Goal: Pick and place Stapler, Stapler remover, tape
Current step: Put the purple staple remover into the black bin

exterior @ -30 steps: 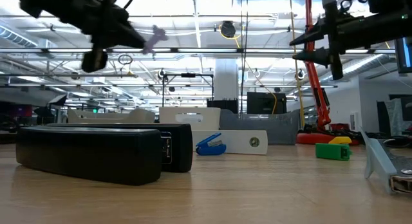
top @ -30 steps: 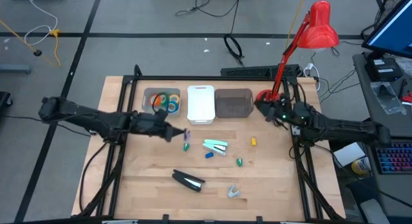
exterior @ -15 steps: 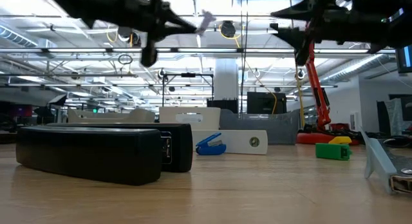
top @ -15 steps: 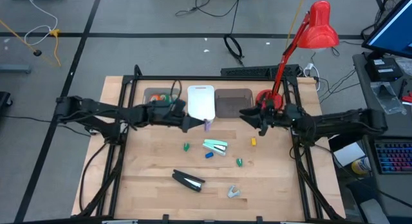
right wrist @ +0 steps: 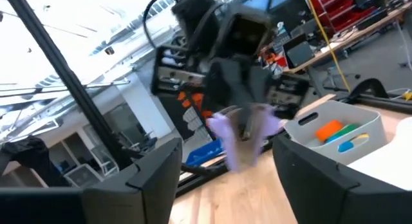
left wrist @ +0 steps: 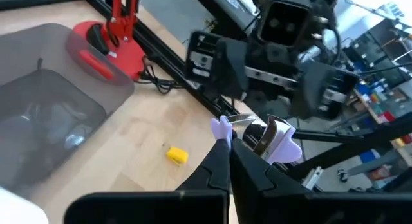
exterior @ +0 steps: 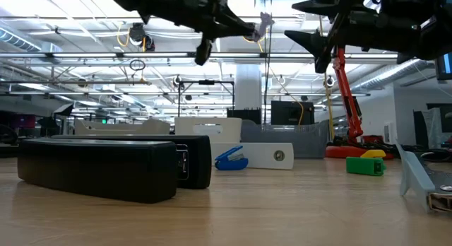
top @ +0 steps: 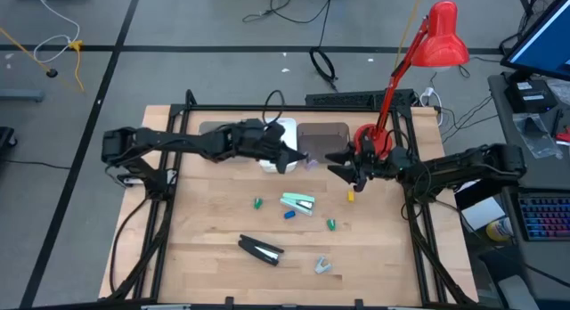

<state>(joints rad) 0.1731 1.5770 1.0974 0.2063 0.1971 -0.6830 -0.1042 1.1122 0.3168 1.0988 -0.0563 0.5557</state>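
A lilac staple remover (top: 309,160) hangs in the air in front of the dark grey bin (top: 322,142), and my left gripper (top: 294,160) is shut on it. My right gripper (top: 343,170) stands open just to its right, fingers toward it, not touching. In the right wrist view the remover (right wrist: 241,137) shows between my spread fingers but farther off. A white-and-teal stapler (top: 298,201), a black stapler (top: 260,249) and a grey staple remover (top: 322,266) lie on the table. Coloured tape rolls (right wrist: 335,132) lie in the far-left bin, which my left arm hides in the high view. My left gripper pinches the lilac staple remover between its two fingers (left wrist: 217,165) at its middle. One lilac wing (left wrist: 222,127) sticks out on one side and the other wing (left wrist: 286,148) on the other side. The fingers come nearly level from the table's left. The remover is lifted clear of the table and bins.
A white bin (top: 278,132) stands between the two grey ones at the far edge. Small green (top: 257,203), blue (top: 289,215) and yellow (top: 351,196) bits lie about mid-table. A red desk lamp (top: 427,52) rises at the far right corner.
My left gripper has carried the lilac remover up and toward the table's right and far side, from over the left middle to in front of the bins, rolling as it went. My right gripper has swung toward the table's left, toward the remover, tipped upward, and opened wider.
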